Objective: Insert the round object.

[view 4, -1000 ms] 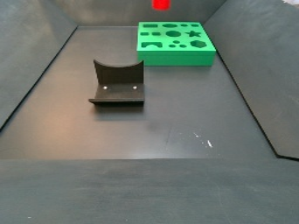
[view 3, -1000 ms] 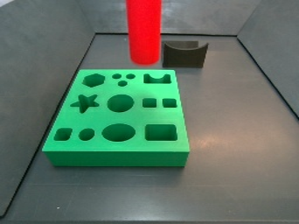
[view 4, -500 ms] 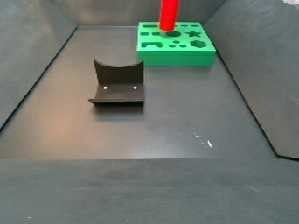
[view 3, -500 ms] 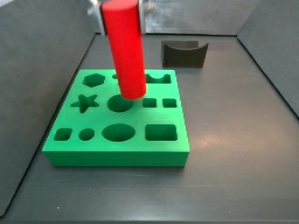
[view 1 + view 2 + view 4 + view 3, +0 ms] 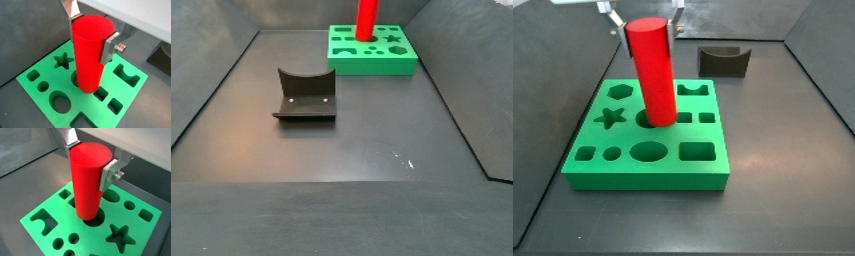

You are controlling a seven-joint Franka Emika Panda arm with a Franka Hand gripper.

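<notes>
no readable text, labels or numbers

I'm looking at a dark grey desk (image 5: 345,160) spreading well out from the hand (image 5: 91,31). Grey walls (image 5: 740,20) are rising close behind the hand, and soft light is glinting off the surface.

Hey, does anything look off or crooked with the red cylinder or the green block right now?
Nothing stands out. The gripper holds the red cylinder about upright, its lower end at the round hole in the green block, which sits flat. The fixture stands apart.
</notes>
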